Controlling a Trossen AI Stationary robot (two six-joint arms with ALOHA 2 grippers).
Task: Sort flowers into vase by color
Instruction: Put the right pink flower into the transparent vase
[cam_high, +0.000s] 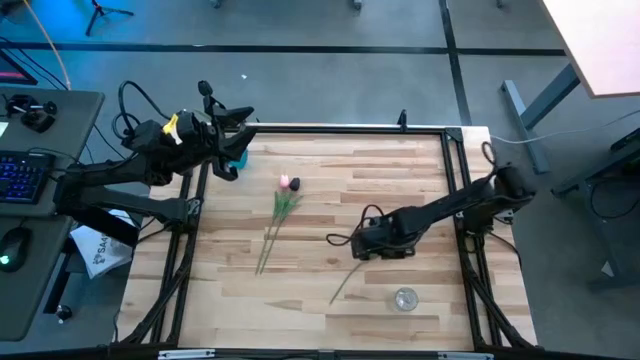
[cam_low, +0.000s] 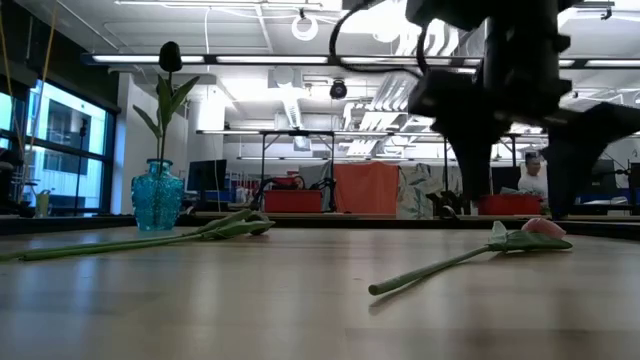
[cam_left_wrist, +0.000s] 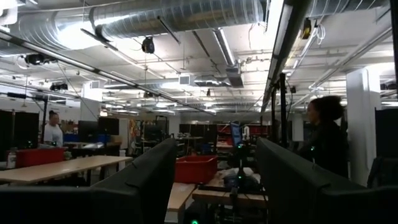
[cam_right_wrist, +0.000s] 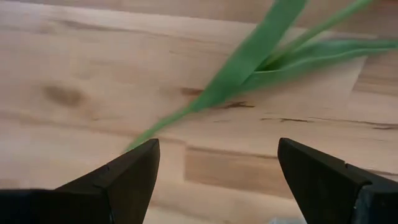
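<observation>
A blue glass vase stands at the table's far left and holds a dark tulip upright. My left gripper hovers open beside and above it, pointing level into the room, with nothing between its fingers. A pink tulip lies mid-table with a dark head beside it, and its stem runs toward the near edge. Another pink tulip lies flat under my right gripper. That gripper is open, pointing down just over the green leaves.
A small clear glass vessel stands near the table's near edge, right of centre. The stem of the tulip under my right gripper runs toward the near edge, left of it. Black frame rails line the table's sides. People stand in the room beyond.
</observation>
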